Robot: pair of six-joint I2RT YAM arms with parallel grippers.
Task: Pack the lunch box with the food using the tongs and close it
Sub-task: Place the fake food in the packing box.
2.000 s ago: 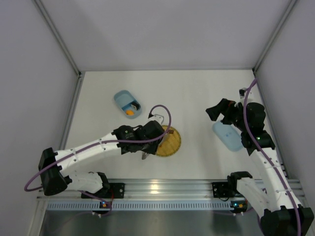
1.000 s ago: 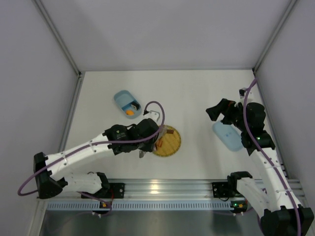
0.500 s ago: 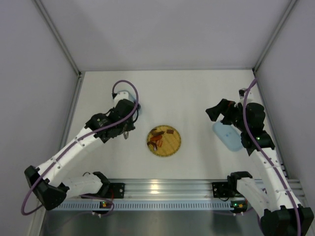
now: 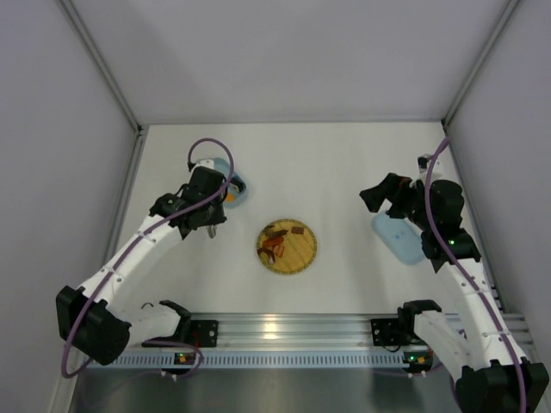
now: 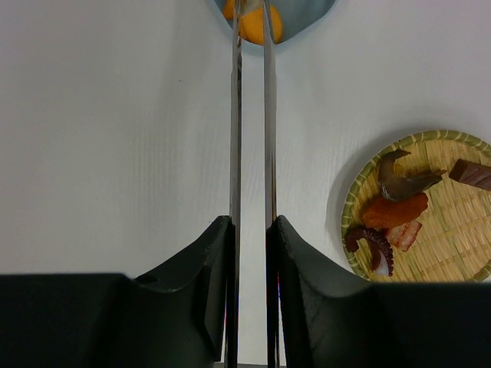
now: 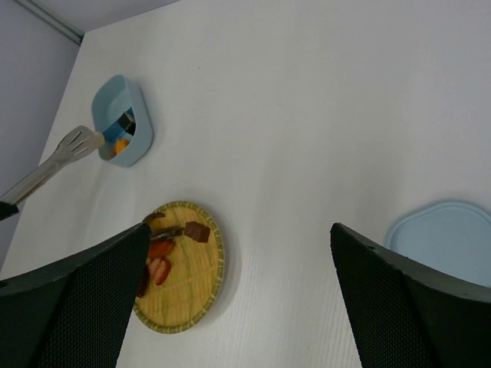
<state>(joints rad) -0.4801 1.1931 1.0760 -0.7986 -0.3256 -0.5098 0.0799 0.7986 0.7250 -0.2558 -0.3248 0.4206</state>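
The light-blue lunch box sits at the back left with an orange piece of food inside. My left gripper is shut on the silver tongs, whose two arms run nearly parallel up to the box. In the right wrist view the tongs' tips hover at the box's near rim, and I see a piece of food between them. Several more food pieces lie on the round woven plate. The lid lies flat at the right, under my open, empty right gripper.
White walls with metal corner posts close off the left, back and right sides. The aluminium rail with both arm bases runs along the near edge. A purple cable loops above the left wrist.
My left arm has swung left and back, carrying the tongs from over the plate to the lunch box. The plate's food now shows uncovered. The right arm has not moved.
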